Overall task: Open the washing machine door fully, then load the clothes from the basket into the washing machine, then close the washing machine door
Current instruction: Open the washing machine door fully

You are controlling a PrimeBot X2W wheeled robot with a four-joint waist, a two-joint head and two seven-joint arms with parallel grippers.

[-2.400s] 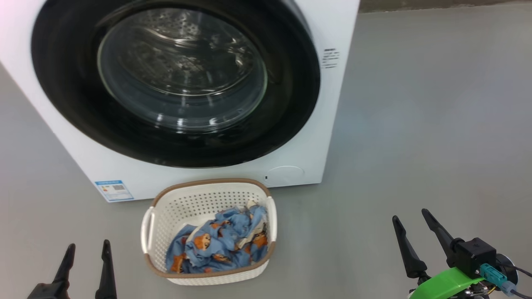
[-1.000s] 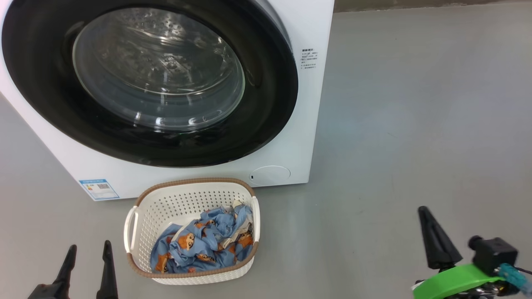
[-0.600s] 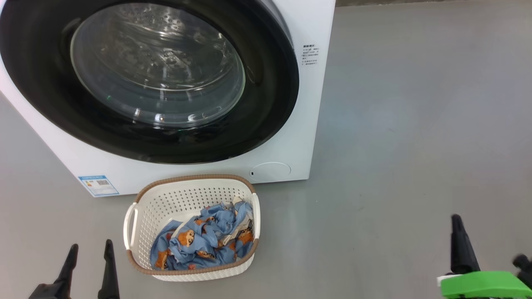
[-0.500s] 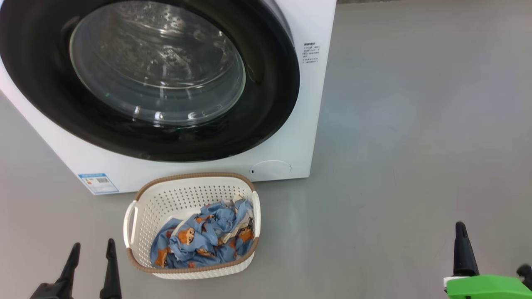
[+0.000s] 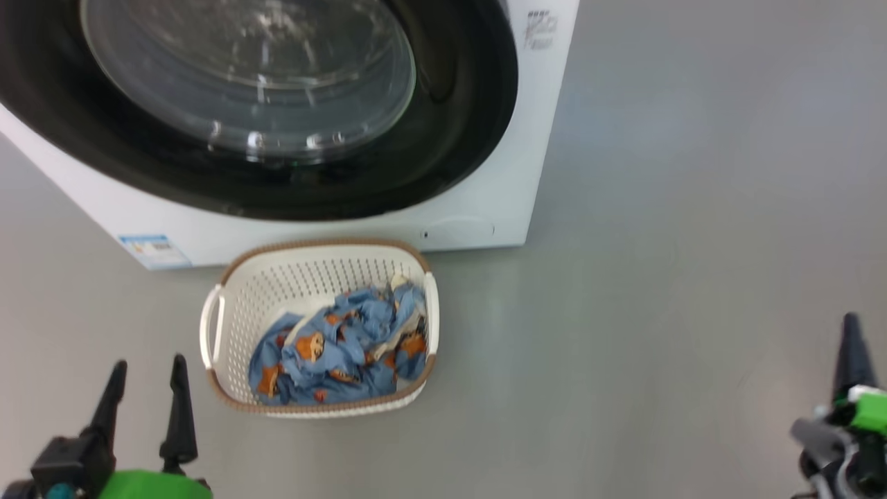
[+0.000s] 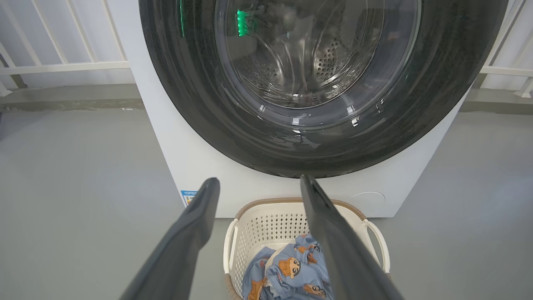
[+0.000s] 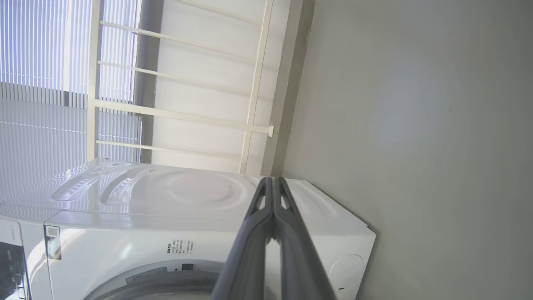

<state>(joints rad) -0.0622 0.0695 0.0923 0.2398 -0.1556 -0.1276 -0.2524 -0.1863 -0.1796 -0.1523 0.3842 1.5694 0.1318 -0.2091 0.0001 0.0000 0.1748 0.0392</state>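
Note:
The white washing machine [image 5: 527,173] stands at the upper left, and its glossy black door [image 5: 443,159] with the glass window lies flat against the front. Just before it on the floor sits the cream basket [image 5: 305,277], holding the blue bear-print clothes [image 5: 339,346]. My left gripper [image 5: 149,362] hangs open and empty left of the basket. In its wrist view the left gripper [image 6: 259,180] points at the door [image 6: 416,104], above the basket [image 6: 270,221] and clothes [image 6: 291,271]. My right gripper [image 5: 851,339] is far right over bare floor. Its fingers [image 7: 266,216] are pressed together, empty, beside the machine [image 7: 187,196].
Grey floor [image 5: 658,242] spreads wide to the right of the machine and basket. A blue label sticker [image 5: 154,248] and a round cap [image 5: 457,229] sit low on the machine front. A white railing [image 6: 62,66] and wall stand behind the machine.
The head camera has tipped down, so machine and basket sit higher in view. My right gripper, open 2.4 s ago, has turned, shut and swung out to the right edge. The left gripper stays open.

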